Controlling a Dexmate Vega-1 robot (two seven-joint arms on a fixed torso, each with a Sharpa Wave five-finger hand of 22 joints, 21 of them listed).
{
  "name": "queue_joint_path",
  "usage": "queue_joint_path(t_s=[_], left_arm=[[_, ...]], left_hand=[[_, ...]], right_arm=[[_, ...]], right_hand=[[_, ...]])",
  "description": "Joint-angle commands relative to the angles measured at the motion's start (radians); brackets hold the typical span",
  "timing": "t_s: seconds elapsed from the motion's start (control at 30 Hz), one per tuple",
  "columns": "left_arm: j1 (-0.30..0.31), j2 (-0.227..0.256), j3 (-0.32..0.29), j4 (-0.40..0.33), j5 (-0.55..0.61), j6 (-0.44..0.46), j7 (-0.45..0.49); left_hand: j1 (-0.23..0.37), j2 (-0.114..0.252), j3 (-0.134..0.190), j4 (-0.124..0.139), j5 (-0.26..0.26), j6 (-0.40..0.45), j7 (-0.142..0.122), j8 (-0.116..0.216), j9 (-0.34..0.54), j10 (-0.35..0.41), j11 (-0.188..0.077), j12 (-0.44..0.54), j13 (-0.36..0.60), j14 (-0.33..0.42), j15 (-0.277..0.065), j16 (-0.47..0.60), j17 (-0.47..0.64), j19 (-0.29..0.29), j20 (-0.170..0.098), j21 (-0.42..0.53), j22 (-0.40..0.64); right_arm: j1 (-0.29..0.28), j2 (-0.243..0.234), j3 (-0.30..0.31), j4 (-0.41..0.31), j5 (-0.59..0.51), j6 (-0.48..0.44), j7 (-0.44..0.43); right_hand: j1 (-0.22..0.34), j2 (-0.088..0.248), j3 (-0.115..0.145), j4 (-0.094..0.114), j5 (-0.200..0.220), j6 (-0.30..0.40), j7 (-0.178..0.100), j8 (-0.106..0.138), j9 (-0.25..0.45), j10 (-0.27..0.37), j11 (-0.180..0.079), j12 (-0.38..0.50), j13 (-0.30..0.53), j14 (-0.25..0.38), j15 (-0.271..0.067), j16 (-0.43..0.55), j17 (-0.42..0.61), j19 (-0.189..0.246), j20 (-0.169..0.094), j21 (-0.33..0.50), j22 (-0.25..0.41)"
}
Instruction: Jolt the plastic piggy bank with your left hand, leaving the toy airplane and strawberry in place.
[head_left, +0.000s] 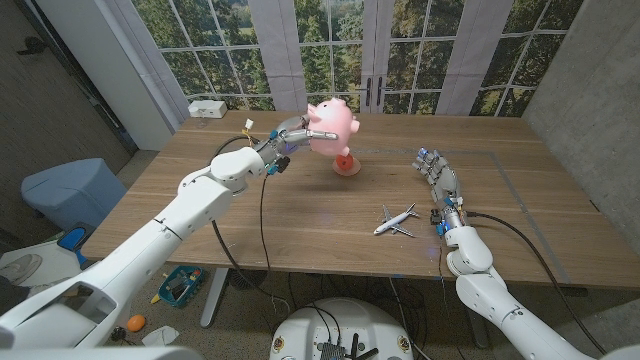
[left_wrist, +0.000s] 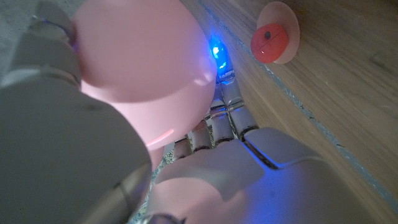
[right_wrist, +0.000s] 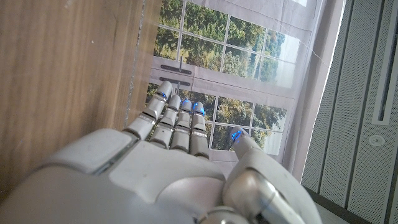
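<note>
While my left hand (head_left: 293, 133) has the piggy bank (head_left: 334, 125) gripped and lifted off the tabletop (head_left: 300, 215), I note how it handles: hollow plastic by the look, so light, stiff, smooth and glossy, likely slippery on the rounded belly. Best hold, I judge, is around the fat middle of the body, fingers wrapped wide, not on snout or legs.

Left wrist view: pink body (left_wrist: 140, 53) pressed against the palm, fingers (left_wrist: 227, 99) curled beneath it. Pig hangs above the far middle of the tabletop, directly over the strawberry (head_left: 345, 163), which sits on the wood just below it, apart from it. Risk: a hard jolt downward could clip the strawberry.

Toy airplane (head_left: 396, 220) lies nearer the front edge, right of centre, well apart from the pig.

Right hand (head_left: 437, 176) waits near the right side, fingers straight together, holding nothing.
</note>
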Motion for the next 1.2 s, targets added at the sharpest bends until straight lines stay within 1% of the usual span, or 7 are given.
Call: queue_joint_path(t_s=[0.03, 0.4, 0.57, 0.73, 0.87, 1.07, 1.2], left_arm=[[-0.028, -0.017, -0.007, 0.127, -0.186, -0.130, -0.200], [-0.028, -0.010, 0.000, 0.130, -0.198, -0.137, -0.190], [-0.025, 0.005, 0.006, 0.106, -0.172, -0.113, -0.139], [-0.020, 0.034, 0.019, 0.051, -0.108, -0.062, -0.043], [-0.012, 0.072, 0.030, -0.049, -0.019, 0.045, 0.107], [-0.024, 0.105, 0.058, -0.137, 0.081, 0.170, 0.222], [-0.039, 0.121, 0.107, -0.237, 0.230, 0.333, 0.373]], left_hand=[[0.357, 0.361, 0.107, 0.015, 0.008, 0.583, -0.035, 0.076, 0.044, 0.539, -0.270, 0.002, 0.143, 0.455, -0.417, 0.005, 0.004, -0.083, -0.169, 0.005, 0.000], [0.357, 0.359, 0.109, 0.015, 0.009, 0.583, -0.036, 0.075, 0.047, 0.542, -0.271, -0.003, 0.146, 0.455, -0.417, 0.003, 0.006, -0.085, -0.168, 0.009, 0.000], [0.357, 0.358, 0.110, 0.015, 0.010, 0.581, -0.035, 0.074, 0.048, 0.542, -0.271, -0.006, 0.147, 0.456, -0.417, 0.002, 0.008, -0.087, -0.167, 0.011, 0.000], [0.356, 0.357, 0.111, 0.015, 0.010, 0.582, -0.034, 0.072, 0.045, 0.542, -0.269, -0.008, 0.150, 0.455, -0.417, -0.001, 0.009, -0.087, -0.166, 0.013, 0.000], [0.356, 0.358, 0.113, 0.015, 0.011, 0.582, -0.031, 0.070, 0.045, 0.542, -0.269, -0.009, 0.151, 0.456, -0.417, -0.001, 0.010, -0.088, -0.165, 0.014, 0.000], [0.356, 0.359, 0.115, 0.015, 0.011, 0.581, -0.028, 0.070, 0.048, 0.540, -0.268, -0.012, 0.153, 0.456, -0.417, -0.003, 0.012, -0.089, -0.164, 0.016, -0.001], [0.357, 0.359, 0.116, 0.015, 0.012, 0.580, -0.028, 0.071, 0.050, 0.538, -0.268, -0.014, 0.155, 0.456, -0.417, -0.004, 0.013, -0.090, -0.163, 0.017, -0.001]], right_arm=[[-0.002, -0.001, 0.001, -0.004, -0.001, 0.001, -0.001], [0.001, 0.001, -0.001, 0.000, 0.000, 0.000, 0.001], [0.003, 0.002, -0.001, 0.002, -0.002, 0.001, -0.001], [0.004, 0.002, -0.001, 0.002, -0.002, -0.001, -0.002], [0.006, 0.003, -0.002, 0.003, -0.002, -0.002, -0.002], [0.011, 0.005, -0.004, 0.008, 0.003, -0.005, 0.005], [0.013, 0.006, -0.005, 0.011, 0.005, -0.006, 0.006]], right_hand=[[-0.003, 0.015, 0.001, -0.006, -0.002, -0.001, 0.005, -0.002, 0.004, -0.004, 0.000, -0.004, 0.002, -0.006, -0.007, 0.007, 0.001, 0.012, -0.011, -0.003, 0.005], [-0.003, 0.015, 0.001, -0.006, -0.002, -0.001, 0.004, -0.002, 0.004, -0.003, -0.001, -0.003, 0.002, -0.007, -0.006, 0.007, 0.001, 0.013, -0.012, -0.005, 0.005], [-0.003, 0.015, 0.002, -0.007, -0.002, -0.001, 0.004, -0.002, 0.004, -0.003, 0.001, -0.003, 0.002, -0.005, -0.006, 0.007, 0.001, 0.013, -0.012, -0.006, 0.005], [-0.003, 0.014, 0.002, -0.007, -0.002, -0.001, 0.004, -0.002, 0.004, -0.005, -0.001, -0.004, 0.002, -0.006, -0.007, 0.007, 0.001, 0.014, -0.012, -0.007, 0.005], [-0.003, 0.015, 0.002, -0.007, -0.002, -0.001, 0.005, -0.002, 0.004, -0.005, -0.002, -0.004, 0.002, -0.006, -0.007, 0.007, 0.001, 0.014, -0.012, -0.008, 0.005], [-0.004, 0.015, 0.002, -0.007, -0.002, -0.001, 0.005, -0.002, 0.004, -0.004, -0.001, -0.004, 0.002, -0.006, -0.007, 0.007, 0.001, 0.014, -0.012, -0.009, 0.005], [-0.004, 0.014, 0.002, -0.008, -0.002, -0.001, 0.005, -0.002, 0.004, -0.005, 0.000, -0.004, 0.002, -0.006, -0.007, 0.007, 0.001, 0.014, -0.011, -0.010, 0.005]])
